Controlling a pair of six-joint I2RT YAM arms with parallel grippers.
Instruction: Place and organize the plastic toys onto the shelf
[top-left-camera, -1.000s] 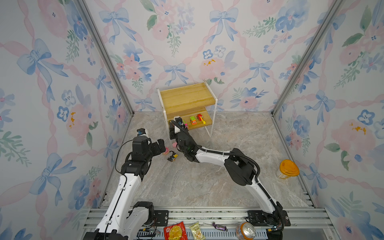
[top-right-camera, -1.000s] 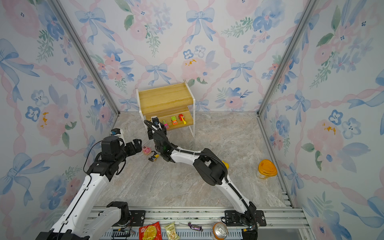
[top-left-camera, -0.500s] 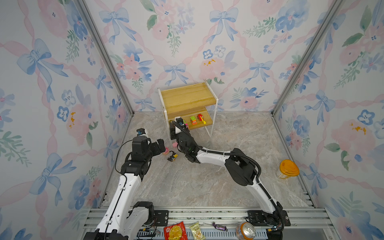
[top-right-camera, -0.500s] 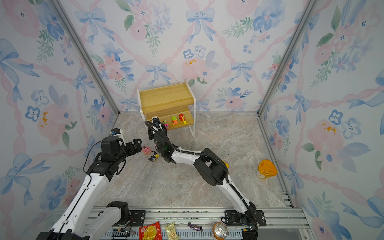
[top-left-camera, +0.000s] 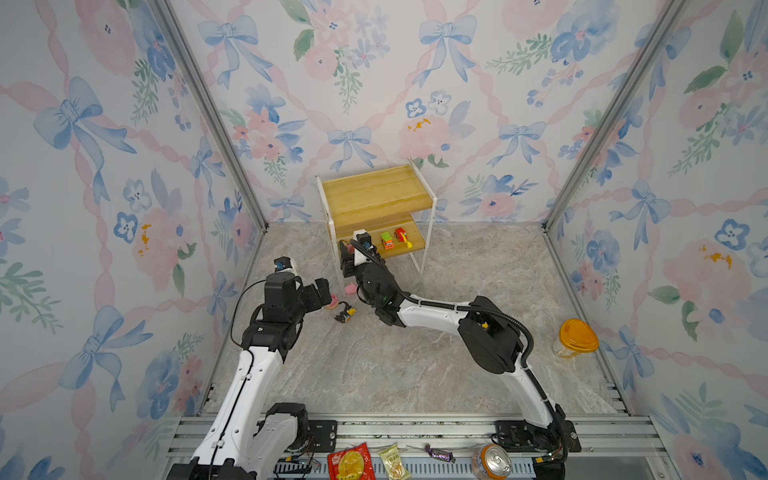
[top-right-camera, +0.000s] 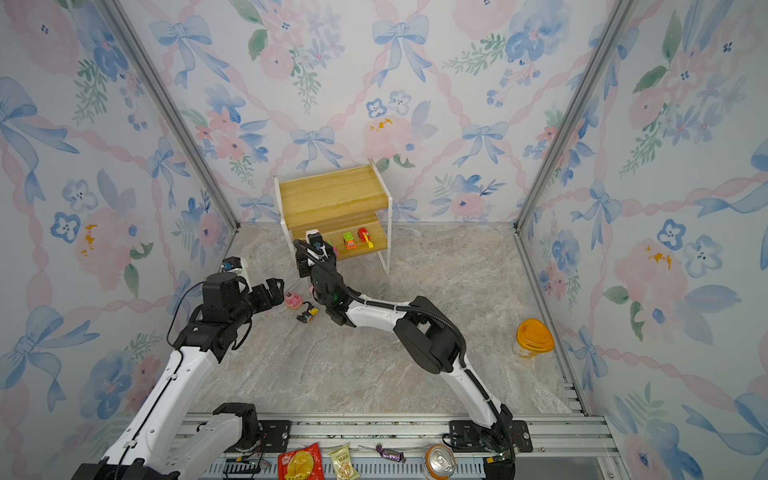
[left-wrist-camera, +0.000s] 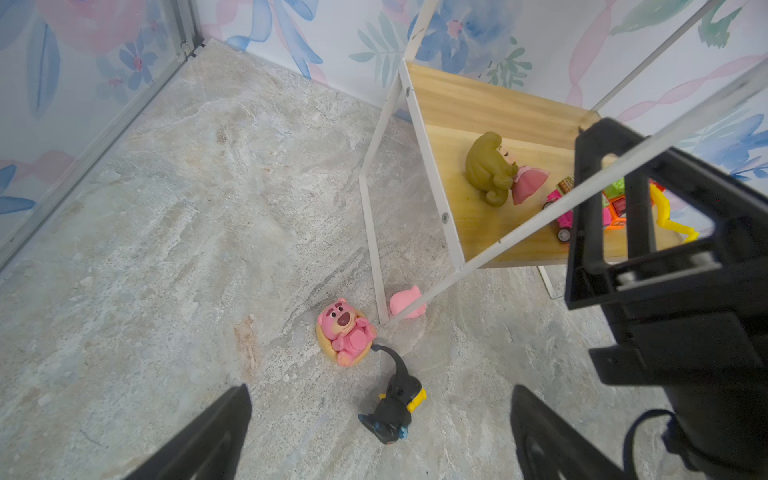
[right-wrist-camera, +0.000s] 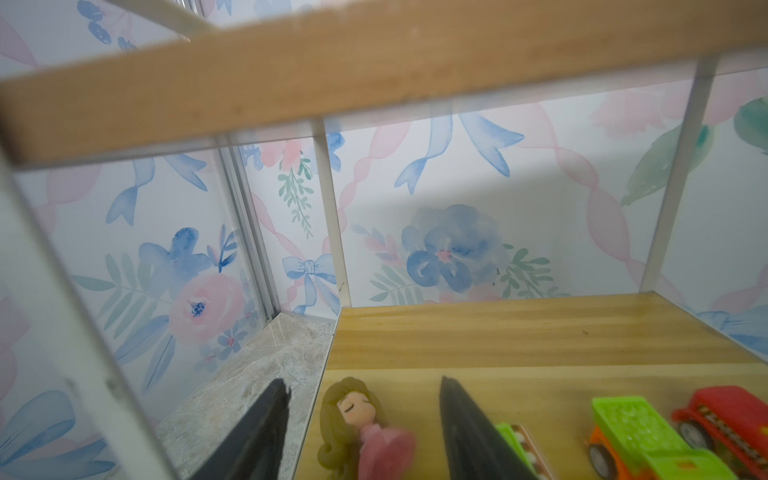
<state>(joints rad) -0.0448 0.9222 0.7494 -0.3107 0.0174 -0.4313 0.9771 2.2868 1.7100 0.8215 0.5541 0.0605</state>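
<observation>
The shelf (top-left-camera: 376, 193) (top-right-camera: 332, 193) stands at the back wall. On its lower board lie the green-orange car (top-left-camera: 387, 240), the red car (top-left-camera: 401, 235), a pink car (left-wrist-camera: 561, 216) and the pink-dress doll (right-wrist-camera: 353, 419) (left-wrist-camera: 498, 170). My right gripper (right-wrist-camera: 365, 382) (top-left-camera: 345, 249) is open, a finger on each side of the doll, touching neither side. On the floor left of the shelf are the pink pig (top-left-camera: 351, 288), the round pink figure (left-wrist-camera: 345, 330) and the black-yellow figure (left-wrist-camera: 395, 405). My left gripper (left-wrist-camera: 381, 390) (top-left-camera: 322, 293) hangs open above the black-yellow figure.
An orange-lidded cup (top-left-camera: 575, 338) stands by the right wall. Snack packets (top-left-camera: 349, 463), a wrapped candy (top-left-camera: 438, 453) and a drink can (top-left-camera: 490, 461) lie on the front rail. The shelf's white front leg (left-wrist-camera: 374, 249) stands right beside the pig.
The right gripper's jaws have spread wider at the shelf's lower board. The right arm has shifted a little; the left arm has stayed still.
</observation>
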